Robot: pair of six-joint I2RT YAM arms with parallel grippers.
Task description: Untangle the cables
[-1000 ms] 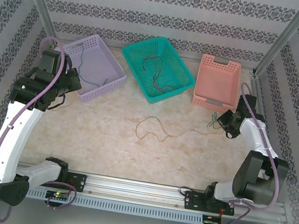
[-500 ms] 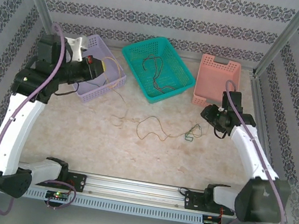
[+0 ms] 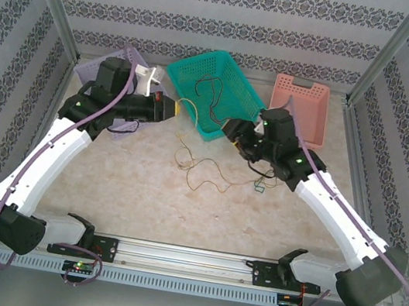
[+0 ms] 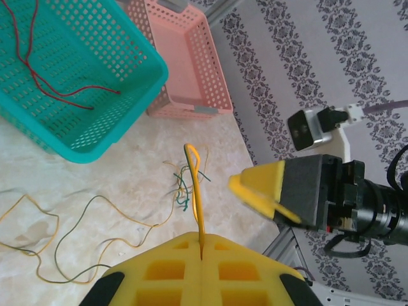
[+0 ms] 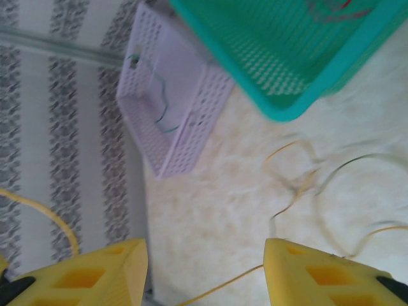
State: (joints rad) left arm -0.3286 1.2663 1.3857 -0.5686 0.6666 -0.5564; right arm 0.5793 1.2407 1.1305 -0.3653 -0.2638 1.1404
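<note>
The lilac basket (image 5: 194, 118), teal basket (image 3: 239, 88) and pink basket (image 3: 309, 112) block the counter's (image 3: 178, 215) far edge. Left arm (image 3: 46, 159) and right arm (image 3: 330, 209) cross the middle over loose cables (image 3: 195, 169); the near half lies free.

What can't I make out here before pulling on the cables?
- Top external: crossings in the cables on the table, too thin to order.
- Right wrist: those cables, blurred.
- Top external: inside of the lavender basket, covered by the left arm.
- Left wrist: lower end of the orange-yellow cable, hidden between the pads of the left gripper.
</note>
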